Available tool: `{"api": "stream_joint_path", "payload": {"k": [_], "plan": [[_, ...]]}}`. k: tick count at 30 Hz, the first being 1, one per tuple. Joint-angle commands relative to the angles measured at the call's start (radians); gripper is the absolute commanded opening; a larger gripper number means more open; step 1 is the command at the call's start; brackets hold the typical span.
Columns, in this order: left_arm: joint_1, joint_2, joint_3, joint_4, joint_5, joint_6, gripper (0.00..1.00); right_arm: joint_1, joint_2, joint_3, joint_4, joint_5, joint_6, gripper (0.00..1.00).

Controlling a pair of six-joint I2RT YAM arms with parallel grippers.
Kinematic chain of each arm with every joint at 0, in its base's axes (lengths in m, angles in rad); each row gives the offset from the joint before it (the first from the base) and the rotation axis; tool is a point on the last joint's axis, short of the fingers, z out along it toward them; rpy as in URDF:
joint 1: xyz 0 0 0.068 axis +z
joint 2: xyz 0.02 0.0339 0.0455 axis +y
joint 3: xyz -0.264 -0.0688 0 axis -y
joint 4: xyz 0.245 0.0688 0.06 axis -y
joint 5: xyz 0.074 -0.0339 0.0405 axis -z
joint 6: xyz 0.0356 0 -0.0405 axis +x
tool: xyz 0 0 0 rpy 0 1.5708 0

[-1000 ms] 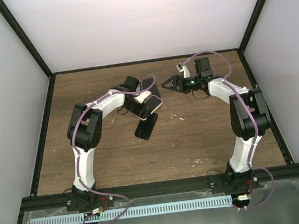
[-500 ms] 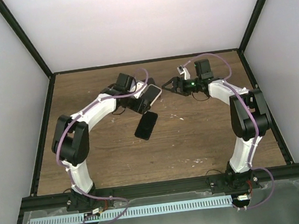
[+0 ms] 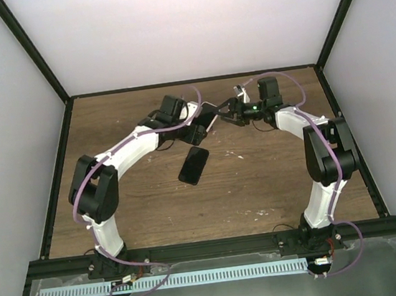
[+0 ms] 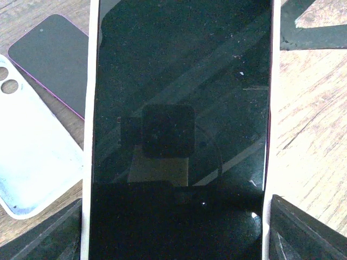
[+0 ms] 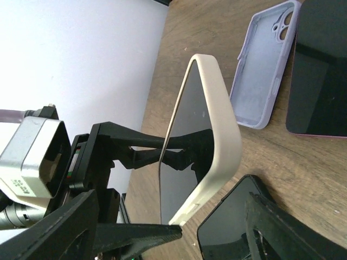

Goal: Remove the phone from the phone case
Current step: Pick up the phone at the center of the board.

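My left gripper is shut on the phone in its cream case and holds it on edge above the table. In the left wrist view the phone's dark screen fills the frame, with my gripper clamped across its cream rims. In the right wrist view the cased phone stands tilted, with the left gripper's fingers clamped on its two long edges. My right gripper is open and empty, its tips right next to the phone's free end. In its own view the case's lower corner lies between the jaws.
A bare black phone lies flat mid-table, also below my jaws in the right wrist view. An empty lilac case and a purple-edged phone lie beyond; both show in the left wrist view, case and phone. Walls enclose the table.
My left arm has lifted the cased phone. My right gripper has barely moved, but its tips now reach the phone's end.
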Motion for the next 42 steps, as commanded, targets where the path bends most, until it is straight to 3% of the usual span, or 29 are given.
{"api": "stream_joint_path", "payload": {"k": [1, 15, 31, 35, 42], "plan": [[-0.022, -0.046, 0.05, 0.086, -0.025, -0.041, 0.34, 0.015, 0.028, 0.035, 0.049, -0.018, 0.058, 0.67], [-0.067, -0.112, -0.014, 0.161, -0.055, -0.037, 0.3, 0.026, 0.052, 0.066, 0.061, -0.006, 0.095, 0.3], [-0.075, -0.186, -0.139, 0.228, -0.066, 0.056, 0.28, 0.019, 0.049, 0.036, 0.146, -0.083, 0.161, 0.31], [-0.091, -0.187, -0.137, 0.237, -0.066, 0.077, 0.28, 0.028, 0.053, 0.036, 0.145, -0.108, 0.153, 0.38], [-0.093, -0.182, -0.131, 0.239, -0.055, 0.089, 0.28, 0.036, 0.048, 0.041, 0.114, -0.137, 0.112, 0.3]]}}
